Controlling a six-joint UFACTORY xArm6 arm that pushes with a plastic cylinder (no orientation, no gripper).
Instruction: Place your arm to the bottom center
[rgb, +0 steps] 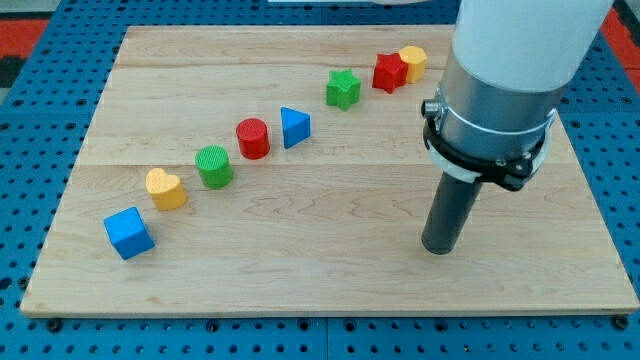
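My tip (440, 249) rests on the wooden board (300, 260) at the view's lower right, well apart from every block. A diagonal row of blocks runs from the lower left to the upper right: a blue cube (129, 232), a yellow heart (166, 188), a green cylinder (214, 166), a red cylinder (253, 138), a blue triangle (294, 127), a green star (343, 89), a red star (389, 72) and a yellow block (413, 62). The nearest block to my tip is the blue triangle, up and to the left.
The arm's white and grey body (500, 90) fills the view's upper right above the rod. A blue perforated table (30, 150) surrounds the board on all sides.
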